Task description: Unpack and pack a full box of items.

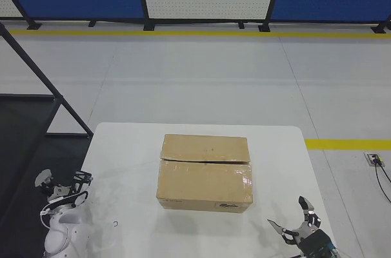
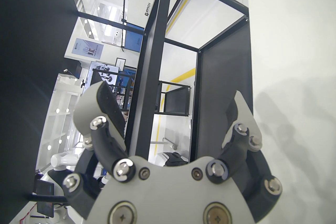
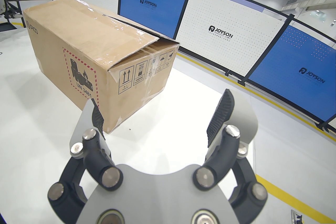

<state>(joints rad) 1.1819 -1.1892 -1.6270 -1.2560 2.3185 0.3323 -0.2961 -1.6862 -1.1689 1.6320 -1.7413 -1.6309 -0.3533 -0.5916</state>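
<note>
A brown cardboard box (image 1: 205, 172) lies in the middle of the white table (image 1: 124, 148), its top flaps down, with clear tape along the seam. In the right wrist view the box (image 3: 86, 51) shows warning labels on its side, and one flap lifts slightly at a corner. My right gripper (image 1: 293, 220) hovers open and empty near the table's front right, a short way from the box; the right gripper (image 3: 160, 107) faces the box's near corner. My left gripper (image 1: 65, 182) hangs open and empty off the table's front left edge. The left gripper (image 2: 168, 101) faces a black frame.
A black metal frame (image 1: 34, 103) with dark panels stands on the floor left of the table. Blue and white fence panels (image 3: 225, 30) line the far side of the area. Yellow floor tape (image 1: 350, 144) runs to the right. Bare tabletop surrounds the box.
</note>
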